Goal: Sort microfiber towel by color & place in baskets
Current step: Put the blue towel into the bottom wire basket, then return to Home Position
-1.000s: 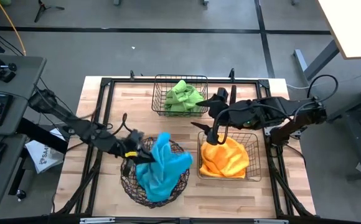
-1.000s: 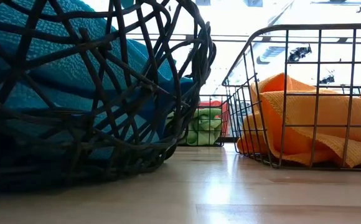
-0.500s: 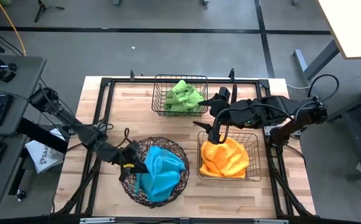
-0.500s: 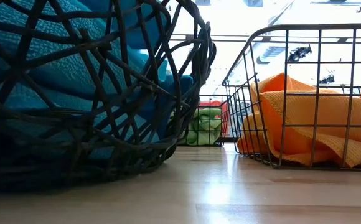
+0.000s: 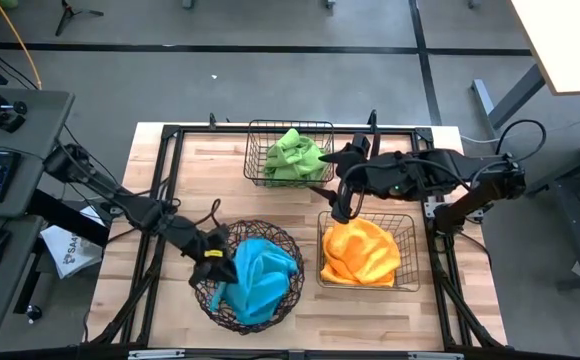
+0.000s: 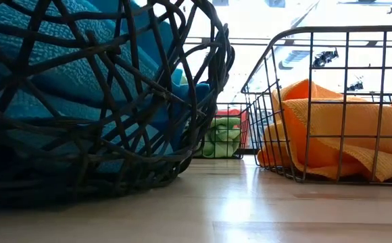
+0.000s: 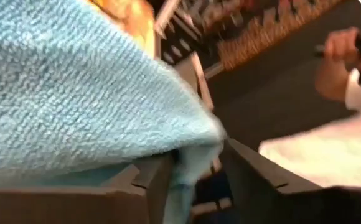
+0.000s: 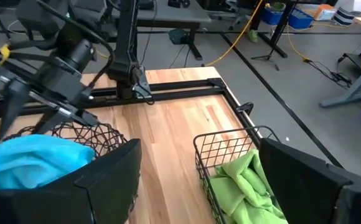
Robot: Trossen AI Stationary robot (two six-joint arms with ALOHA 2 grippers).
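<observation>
The round basket [image 5: 247,276] stands near the front edge of the bench [image 5: 300,205], left of centre, and holds the blue towel [image 5: 260,276]. The left tool [image 5: 216,262] sits at this basket's left rim. In the left wrist view its fingers [image 7: 152,186] are opening, with a fold of the blue towel [image 7: 75,106] still between them.

The orange towel [image 5: 362,252] lies in a rectangular basket [image 5: 367,250] toward the front right of the bench. The green towel [image 5: 297,156] lies in a second rectangular basket [image 5: 290,153] at the back edge, near the middle.

The right tool [image 5: 342,208] hangs above the bench between the two rectangular baskets, just beside the back left corner of the orange towel's basket. In the right wrist view its fingers [image 8: 109,180] are spread wide apart with nothing between them; that view also shows the green towel [image 8: 246,186] and the blue towel [image 8: 34,158].

In the low view, the round basket [image 6: 101,101] fills the left, the orange towel [image 6: 331,135] shows through mesh on the right, and the green towel [image 6: 222,138] shows far behind.
</observation>
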